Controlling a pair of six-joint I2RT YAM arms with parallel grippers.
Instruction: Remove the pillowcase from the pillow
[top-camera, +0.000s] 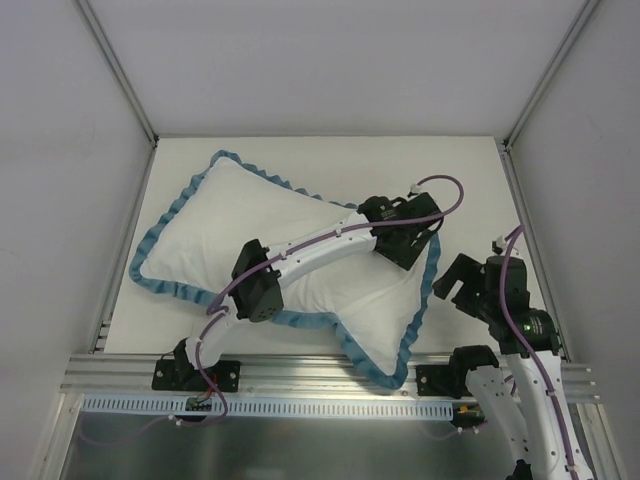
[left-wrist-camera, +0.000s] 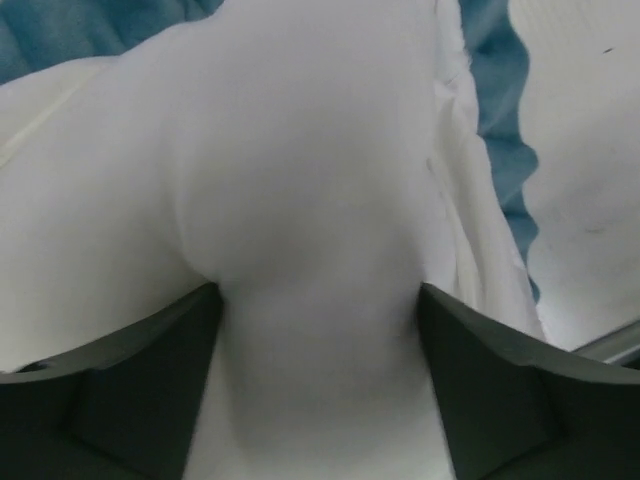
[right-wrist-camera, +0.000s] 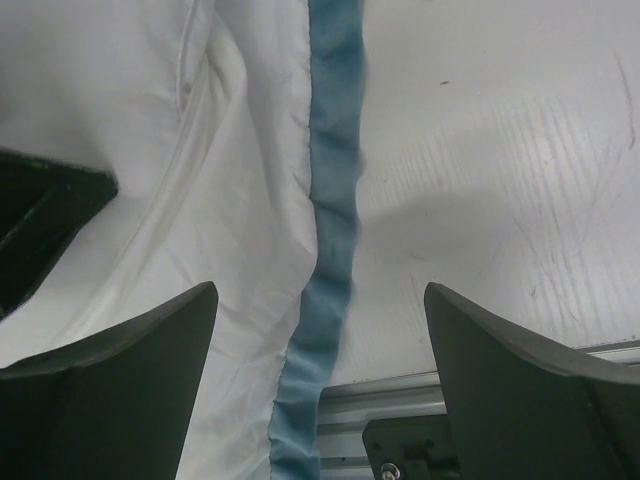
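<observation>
The pillowcase (top-camera: 200, 240) lies spread on the table, plain white side up, with its teal ruffle (top-camera: 150, 250) all round and the plump pillow inside. My left gripper (top-camera: 408, 240) reaches across to the cover's right part. In the left wrist view its jaws (left-wrist-camera: 318, 380) stand wide apart, pressed down around a smooth white bulge (left-wrist-camera: 310, 200), with the cover's hem and teal frill (left-wrist-camera: 500, 130) to the right. My right gripper (top-camera: 455, 285) is open and empty above the right teal edge (right-wrist-camera: 330, 200), near the table's front.
The white table (top-camera: 400, 170) is closed in by white walls with metal posts. An aluminium rail (top-camera: 320, 375) runs along the front edge and shows under my right gripper (right-wrist-camera: 400, 400). The left gripper's dark body (right-wrist-camera: 40, 220) lies left of the right gripper.
</observation>
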